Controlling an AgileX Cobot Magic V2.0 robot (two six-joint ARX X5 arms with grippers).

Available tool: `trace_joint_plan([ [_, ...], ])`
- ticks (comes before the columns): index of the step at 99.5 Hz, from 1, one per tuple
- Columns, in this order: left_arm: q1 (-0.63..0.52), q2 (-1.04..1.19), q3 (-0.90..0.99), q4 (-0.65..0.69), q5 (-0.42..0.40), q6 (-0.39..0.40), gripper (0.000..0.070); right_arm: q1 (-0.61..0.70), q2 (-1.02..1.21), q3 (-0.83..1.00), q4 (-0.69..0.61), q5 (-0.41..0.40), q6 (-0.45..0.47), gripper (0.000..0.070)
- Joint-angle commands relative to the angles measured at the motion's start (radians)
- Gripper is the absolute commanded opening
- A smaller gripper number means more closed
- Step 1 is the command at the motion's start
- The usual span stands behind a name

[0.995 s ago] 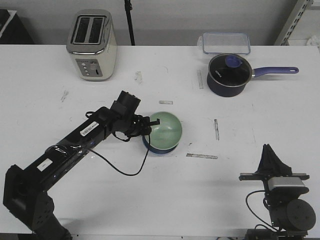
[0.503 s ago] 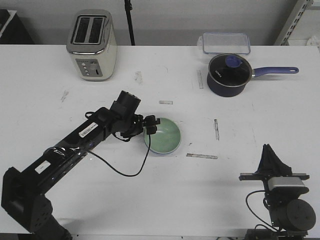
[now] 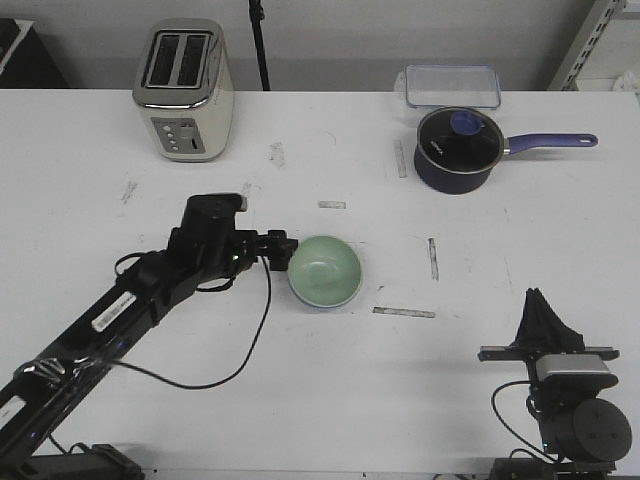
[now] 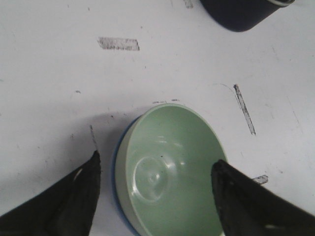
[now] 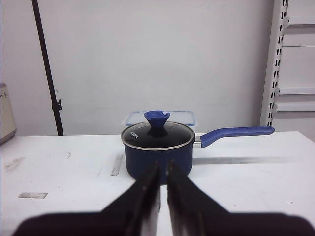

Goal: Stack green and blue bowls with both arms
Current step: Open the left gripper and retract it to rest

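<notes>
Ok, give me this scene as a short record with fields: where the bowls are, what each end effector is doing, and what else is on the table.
green bowl: nested inside the blue bowl, mid-table
blue bowl: only a rim sliver shows beneath the green one
left end effector: open, fingers raised clear of the stack, not gripping
right end effector: shut, parked at the near right edge, empty
stack status: looks done
other items: toaster, lidded saucepan, clear container
</notes>
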Motion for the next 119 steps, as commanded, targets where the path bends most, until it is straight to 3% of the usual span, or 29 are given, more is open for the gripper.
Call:
trace_joint_plan([
  [1,0.018,-0.058,-0.065,0.071,0.000,0.084,0.0395,0.001,-0.002,0.001,0.013,0.000,0.003,0.0015],
  [5,0.037,-0.102,-0.114,0.114,-0.008,0.104,0.0360,0.001,-0.002,0.001,0.013,0.000,0.003,0.0015],
  [18,0.112,-0.246,-0.269,0.247,-0.038,0.205,0.0147,0.001,-0.002,0.001,0.013,0.000,0.003,0.0015],
  [32,0.200,-0.389,-0.406,0.341,-0.041,0.348,0.0118,0.001,-0.002,0.001,0.013,0.000,0.003,0.0015],
  [49,0.301,-0.549,-0.534,0.364,-0.058,0.518,0.0099,0.001,-0.002,0.001,0.013,0.000,0.003,0.0015],
  [60,0.363,-0.652,-0.609,0.364,-0.101,0.521,0.0000,0.001,-0.002,0.001,0.013,0.000,0.003,0.0015],
  [94,0.457,-0.978,-0.795,0.352,-0.122,0.517,0.0001,0.001,-0.002,0.001,0.013,0.000,0.003,0.0015],
  [119,0.457,-1.141,-0.811,0.235,-0.118,0.515,0.0002,0.001,-0.002,0.001,0.013,0.000,0.003,0.0015],
])
